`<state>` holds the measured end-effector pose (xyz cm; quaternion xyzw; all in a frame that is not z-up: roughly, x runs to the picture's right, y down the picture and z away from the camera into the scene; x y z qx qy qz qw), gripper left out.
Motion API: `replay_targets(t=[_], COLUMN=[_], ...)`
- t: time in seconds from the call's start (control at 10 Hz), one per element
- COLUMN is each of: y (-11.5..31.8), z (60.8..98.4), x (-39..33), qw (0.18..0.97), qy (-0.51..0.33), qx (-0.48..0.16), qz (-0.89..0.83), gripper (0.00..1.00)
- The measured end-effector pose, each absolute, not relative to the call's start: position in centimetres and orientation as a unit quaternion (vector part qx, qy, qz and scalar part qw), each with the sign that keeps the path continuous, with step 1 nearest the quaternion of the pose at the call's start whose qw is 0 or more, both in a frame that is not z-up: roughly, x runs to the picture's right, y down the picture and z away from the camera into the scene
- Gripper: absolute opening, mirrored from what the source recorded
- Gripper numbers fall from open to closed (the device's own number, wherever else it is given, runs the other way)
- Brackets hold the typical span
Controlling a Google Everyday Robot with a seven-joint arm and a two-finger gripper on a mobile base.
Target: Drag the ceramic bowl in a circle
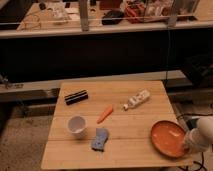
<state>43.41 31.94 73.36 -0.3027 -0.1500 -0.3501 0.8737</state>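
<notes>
The ceramic bowl (168,138) is a wide, shallow orange-terracotta dish. It sits at the front right corner of the wooden table (125,125), close to the right edge. My gripper (187,145) is at the bowl's right rim, at the end of the white arm (202,137) that comes in from the right. The arm's end covers the gripper's contact with the rim.
A white cup (76,125) stands at the front left, with a blue sponge (100,139) next to it. An orange carrot (105,114) lies mid-table. A black box (76,97) is at the back left and a white bottle (136,100) at the back right.
</notes>
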Motion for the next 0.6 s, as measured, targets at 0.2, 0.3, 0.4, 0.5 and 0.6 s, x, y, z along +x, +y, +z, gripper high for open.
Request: replay_targets(t=[0.2, 0.3, 0.4, 0.5, 0.6], y=[28.0, 26.5, 25.5, 24.5, 23.6], z=[75.4, 76.2, 76.7, 77.1, 77.4], x=[43.3, 41.9, 40.7, 38.7, 35.6], qw=[0.891, 0.894, 0.895, 0.894, 0.889], qy=[-0.145, -0.144, -0.144, -0.145, -0.151], qx=[-0.266, -0.253, -0.246, -0.236, -0.226], qz=[-0.338, -0.340, -0.343, -0.352, -0.368], gripper=[0.00, 0.00, 0.00, 0.00, 0.00])
